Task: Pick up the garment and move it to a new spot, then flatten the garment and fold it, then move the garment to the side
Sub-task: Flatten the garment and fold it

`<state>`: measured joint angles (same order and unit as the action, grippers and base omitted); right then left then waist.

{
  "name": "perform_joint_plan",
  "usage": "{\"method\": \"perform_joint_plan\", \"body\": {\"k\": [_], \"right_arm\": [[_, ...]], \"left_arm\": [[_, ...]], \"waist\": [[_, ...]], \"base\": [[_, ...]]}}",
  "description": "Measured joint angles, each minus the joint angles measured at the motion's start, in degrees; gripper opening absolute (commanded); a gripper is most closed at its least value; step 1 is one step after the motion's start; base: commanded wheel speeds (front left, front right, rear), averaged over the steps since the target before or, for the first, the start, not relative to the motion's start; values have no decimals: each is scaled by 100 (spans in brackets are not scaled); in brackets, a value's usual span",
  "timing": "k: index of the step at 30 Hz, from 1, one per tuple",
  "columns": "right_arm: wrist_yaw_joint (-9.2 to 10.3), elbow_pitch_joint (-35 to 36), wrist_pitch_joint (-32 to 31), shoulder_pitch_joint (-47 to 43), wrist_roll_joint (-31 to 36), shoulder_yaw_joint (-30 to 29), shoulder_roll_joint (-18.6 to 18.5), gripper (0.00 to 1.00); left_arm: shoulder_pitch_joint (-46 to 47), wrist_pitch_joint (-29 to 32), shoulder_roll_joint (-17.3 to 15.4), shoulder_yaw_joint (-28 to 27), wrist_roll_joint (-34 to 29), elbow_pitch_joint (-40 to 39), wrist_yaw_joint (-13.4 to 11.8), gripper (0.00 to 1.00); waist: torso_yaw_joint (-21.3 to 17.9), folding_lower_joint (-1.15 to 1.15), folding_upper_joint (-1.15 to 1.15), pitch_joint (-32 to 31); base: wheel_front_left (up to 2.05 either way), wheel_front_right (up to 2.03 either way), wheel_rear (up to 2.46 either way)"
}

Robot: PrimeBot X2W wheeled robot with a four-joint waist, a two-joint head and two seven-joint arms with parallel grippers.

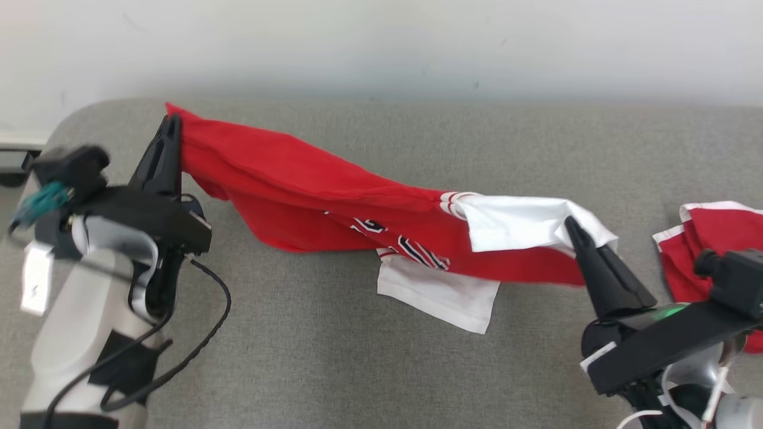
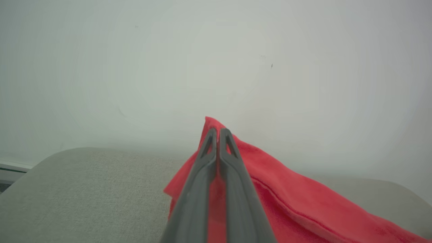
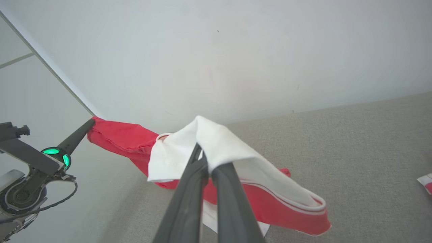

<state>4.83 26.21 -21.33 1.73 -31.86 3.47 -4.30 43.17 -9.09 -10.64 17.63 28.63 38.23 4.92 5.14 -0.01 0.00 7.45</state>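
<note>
The garment is red with white sleeves and black-and-white lettering. The bench is grey weave. A second garment is red, white-trimmed. The left gripper and right gripper are black.

**Your garment hung stretched from left to right over the padded surface.**

You had its left end pinched in the left gripper at the far left, close to the wall that stood behind the surface. Its right end sat pinched in your right gripper, nearer to you and well to the right. Between the two grippers the cloth sagged, and one sleeve lay on the surface at the near side, below the middle of the span. A second garment lay on the surface just right of your right gripper, apart from the first.
</note>
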Motion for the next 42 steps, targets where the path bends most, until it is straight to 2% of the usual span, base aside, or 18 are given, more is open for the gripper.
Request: {"method": "perform_joint_plan", "body": {"k": [6,12,16,20,23,25,27,30,33,37,42], "right_arm": [[-126,425,176,-149,-648,-289,52,0],[-250,1323,277,-89,-1180,-617,59,0],[-258,1324,245,304,-1306,-699,44,0],[-207,223,69,977,-1367,-654,32,0],[-97,-1199,12,1890,-1315,-557,41,0],[-34,-2167,67,2739,-1215,-584,30,0],[-2,-2787,281,3619,-1238,-700,57,0],[4,-2884,689,4743,-1458,-1000,58,0],[-144,-2632,876,5044,-1702,-1173,26,0],[-190,-2448,655,4417,-1784,-1124,-31,0],[-172,-2317,227,3022,-1746,-831,-24,0]], "left_arm": [[-850,-269,66,-323,646,-1206,122,0],[-1670,-286,62,-524,1261,-3238,167,0],[-1875,-2,77,-576,1811,-4319,176,0],[-1891,368,64,-600,1853,-4166,2,0],[-1558,560,127,-612,1805,-3327,-302,0],[-975,601,255,-654,1784,-2630,-421,0],[-289,523,389,-722,1640,-2145,-549,0],[606,188,566,-936,1591,-2164,-584,0],[936,-86,705,-996,1647,-2461,-457,0],[433,-100,691,-854,1661,-2488,-347,0],[-788,-51,503,-731,1570,-2018,-416,0]], "waist": [[-71,0,0,-297],[-173,-1,0,-510],[-209,-1,-1,-483],[-227,-1,0,-326],[-250,0,0,-155],[-270,2,1,-38],[-290,3,2,57],[-316,3,1,96],[-297,0,0,42],[-183,1,0,-42],[-126,1,0,31]], "base": [[0,0,0],[0,0,0],[0,0,0],[0,0,0],[0,0,0],[0,0,0],[0,0,0],[0,0,0],[0,0,0],[0,0,0],[0,0,0]]}}
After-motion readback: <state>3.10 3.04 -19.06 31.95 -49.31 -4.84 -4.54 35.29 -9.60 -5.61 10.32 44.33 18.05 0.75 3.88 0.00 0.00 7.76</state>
